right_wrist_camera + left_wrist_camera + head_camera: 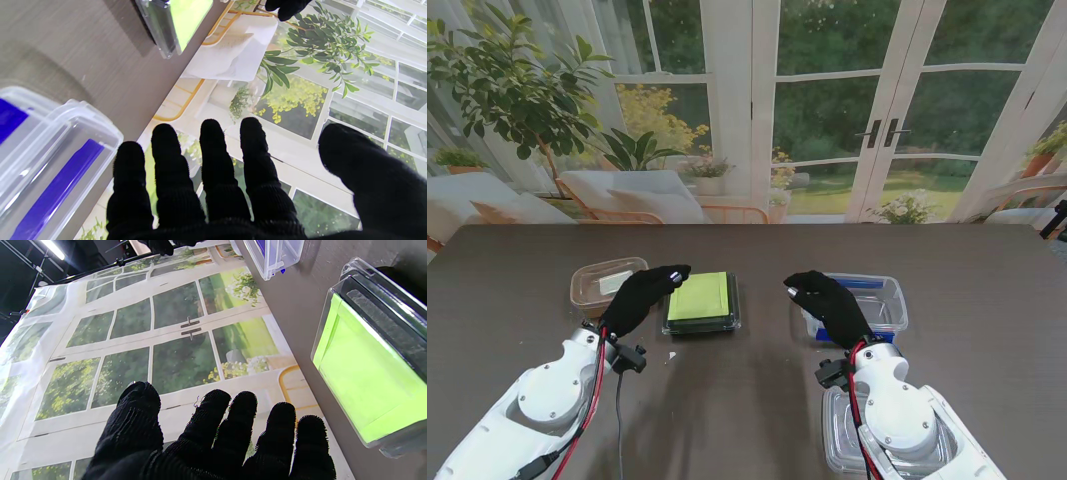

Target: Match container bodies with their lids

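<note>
A clear container with a green lid [701,301] sits at the table's middle; it also shows in the left wrist view as the green-lidded box [363,370]. My left hand [641,295] hovers open just left of it, fingers [213,426] spread, holding nothing. A brownish clear container body [605,284] lies left of that hand. On the right stands a clear box with blue clips [867,303], seen close in the right wrist view as the blue-clipped box [43,156]. My right hand [827,303] is open over its left edge. A clear lid [842,440] lies nearer to me under the right forearm.
The dark wood table [757,400] runs back to a printed backdrop of windows and plants [827,110]. A small white speck [672,354] lies nearer to me than the green-lidded container. Both forearms [557,400] come up from the lower corners.
</note>
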Controlling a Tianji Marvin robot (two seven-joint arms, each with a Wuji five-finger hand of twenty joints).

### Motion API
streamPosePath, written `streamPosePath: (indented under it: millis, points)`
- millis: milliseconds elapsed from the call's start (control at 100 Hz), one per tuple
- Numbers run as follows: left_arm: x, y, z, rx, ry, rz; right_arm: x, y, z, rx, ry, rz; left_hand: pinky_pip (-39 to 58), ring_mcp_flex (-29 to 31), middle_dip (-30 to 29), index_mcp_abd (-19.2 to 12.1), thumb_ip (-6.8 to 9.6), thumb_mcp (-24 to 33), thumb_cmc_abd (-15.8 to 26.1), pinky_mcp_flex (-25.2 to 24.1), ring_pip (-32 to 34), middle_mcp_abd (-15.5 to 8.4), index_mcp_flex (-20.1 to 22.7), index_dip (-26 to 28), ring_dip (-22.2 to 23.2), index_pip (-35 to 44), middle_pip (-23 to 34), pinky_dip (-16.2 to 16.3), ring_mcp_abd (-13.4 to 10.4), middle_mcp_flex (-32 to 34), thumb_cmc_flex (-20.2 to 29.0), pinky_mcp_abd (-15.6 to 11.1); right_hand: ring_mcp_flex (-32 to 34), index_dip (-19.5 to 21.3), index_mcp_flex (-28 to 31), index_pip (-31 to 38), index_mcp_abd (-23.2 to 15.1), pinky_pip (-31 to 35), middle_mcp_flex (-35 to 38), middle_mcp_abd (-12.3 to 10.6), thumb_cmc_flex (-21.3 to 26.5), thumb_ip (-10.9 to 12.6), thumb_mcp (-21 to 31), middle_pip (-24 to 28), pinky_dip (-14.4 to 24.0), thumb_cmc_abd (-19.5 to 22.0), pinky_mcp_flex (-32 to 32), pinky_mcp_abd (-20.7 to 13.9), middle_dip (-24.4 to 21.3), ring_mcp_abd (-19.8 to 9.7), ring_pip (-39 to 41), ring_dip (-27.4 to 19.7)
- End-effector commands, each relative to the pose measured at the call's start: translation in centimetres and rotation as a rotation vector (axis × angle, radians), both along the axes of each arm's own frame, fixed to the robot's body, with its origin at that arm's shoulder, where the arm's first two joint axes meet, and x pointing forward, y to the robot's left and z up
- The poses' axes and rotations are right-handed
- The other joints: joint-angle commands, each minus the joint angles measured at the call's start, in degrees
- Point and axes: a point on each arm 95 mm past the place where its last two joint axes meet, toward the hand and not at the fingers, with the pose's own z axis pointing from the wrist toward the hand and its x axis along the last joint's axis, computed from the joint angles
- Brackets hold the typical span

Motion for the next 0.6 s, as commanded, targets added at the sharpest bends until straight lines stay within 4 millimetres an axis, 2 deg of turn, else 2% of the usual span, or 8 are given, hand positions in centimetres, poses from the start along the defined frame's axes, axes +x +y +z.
streamPosePath:
  millis: [0, 40, 50, 110, 190, 290, 440, 590]
  points:
    - [-0.5, -0.7, -0.3, -0.014, 0.007, -0.015, -0.5, -0.3, -0.6, -0.002, 0.015, 0.004, 1.09, 0.97, 1.0, -1.34, 0.49, -1.46, -0.52, 0.05, 1.17, -0.9, -0.84, 0.9, 0.77, 0.09, 0.19, 1.42, 0.3, 0.77, -1.82, 0.06, 1.33, 0.63, -0.58, 0.22, -1.53, 0.52, -0.59, -0.8, -0.58, -0.8, -1.55, 1.38, 1.81, -2.42, 3.97, -1.26, 1.44, -1.35, 1.22, 1.08]
    - [-0.6, -0.7, -0.4, -0.016, 0.011, -0.011, -0.6, -0.5, -0.8, 0.002, 0.016, -0.003, 0.78, 0.48, 1.03, -1.41, 0.41, -1.75, -0.58, -0.49, 0.94, -1.05, -1.13, 0.99, 0.74, -0.05, 0.02, 1.43, 0.09, 0.36, -1.92, -0.23, 1.56, 0.84, -0.25, 0.38, -1.52, 0.78, -0.5, -0.73, -0.37, -0.76, -1.35, 1.53, 2.01, -2.66, 4.18, -1.26, 1.67, -1.39, 1.47, 1.26]
    - [-0.7, -0.7, -0.4, -0.017, 0.012, -0.009, -0.6, -0.5, -0.8, 0.003, 0.016, -0.005, 0.72, 0.44, 1.04, -1.42, 0.64, -1.16, -1.45, -0.56, 0.92, -1.07, -1.14, 1.01, 0.74, -0.06, 0.02, 1.43, 0.0, 0.33, -0.47, -0.31, 1.62, 0.91, -0.19, 0.43, -1.46, 0.86, -0.48, -0.76, -0.33, -0.75, -1.28, 1.61, 2.07, -2.74, 4.18, -1.28, 1.75, -1.37, 1.57, 1.33]
    - [-0.7, -0.6, -0.5, -0.025, 0.014, 0.003, -0.6, -0.7, -1.1, 0.012, 0.017, -0.017, 0.4, 0.22, 1.13, -1.5, 0.61, -1.65, -0.95, -0.9, 0.77, -1.21, -0.96, 1.21, 0.71, 0.07, 0.05, 1.37, -0.01, 0.34, -1.66, -0.4, 1.91, 1.62, 0.37, 1.02, -1.18, 1.56, -0.33, -0.74, -0.29, -0.79, -0.7, 2.45, 2.59, -3.27, 4.24, -1.13, 2.63, -1.32, 2.41, 1.96]
    - [-0.7, -0.4, -0.6, -0.035, 0.02, 0.014, -0.4, -0.7, -1.6, 0.021, 0.013, -0.033, 0.07, 0.0, 1.15, -1.51, 1.49, 0.08, -2.57, -1.24, 0.6, -1.22, -1.05, 1.38, 0.67, 0.06, -0.03, 1.3, -0.13, 0.13, 1.47, -0.61, 2.23, 1.97, 0.85, 1.22, -0.9, 1.81, 0.07, -0.49, 0.0, -0.78, -0.1, 2.79, 2.82, -3.95, 4.16, -0.85, 3.02, -1.09, 2.88, 2.27]
    - [-0.6, 0.3, -1.0, -0.028, 0.027, 0.022, 0.2, -0.8, -1.9, -0.005, 0.009, -0.017, -0.2, -0.48, 1.17, -1.57, 1.83, 0.77, -2.88, -1.61, 0.29, -1.46, -1.09, 1.54, 0.59, 0.0, -0.11, 1.3, -0.06, -0.06, 1.31, -0.91, 1.94, 2.14, 0.34, 0.97, -1.16, 1.84, -0.3, -0.82, -0.35, -0.92, 0.03, 2.79, 2.94, -3.65, 3.9, -1.21, 3.27, -1.33, 2.93, 2.37]
    - [-0.3, 0.9, -1.1, -0.034, 0.044, 0.023, 0.0, -0.4, -0.7, -0.047, -0.022, -0.011, -0.59, -1.3, 1.0, -1.65, 1.83, 1.23, -2.98, -2.16, -0.43, -1.46, -1.68, 1.57, 0.26, -0.37, -0.45, 1.24, -0.14, -0.77, 0.55, -1.17, 1.62, 2.38, -0.26, 0.88, -1.57, 1.87, -0.73, -1.11, -0.64, -0.96, -0.24, 2.84, 3.06, -3.7, 3.81, -1.4, 3.45, -1.75, 2.98, 2.44]
    - [0.4, 0.4, -0.6, -0.069, 0.035, 0.025, -0.5, -0.7, -0.5, -0.073, -0.054, -0.018, -0.6, -1.11, 0.92, -1.57, 1.6, 1.33, -2.78, -1.99, -0.62, -1.42, -1.62, 1.67, 0.11, -0.42, -0.4, 1.31, 0.04, -0.71, -0.15, -0.96, 1.7, 2.6, -0.13, 1.06, -1.57, 1.85, -0.63, -1.12, -0.61, -0.91, -0.09, 3.0, 3.12, -4.35, 3.75, -1.48, 3.58, -1.89, 3.21, 2.52]
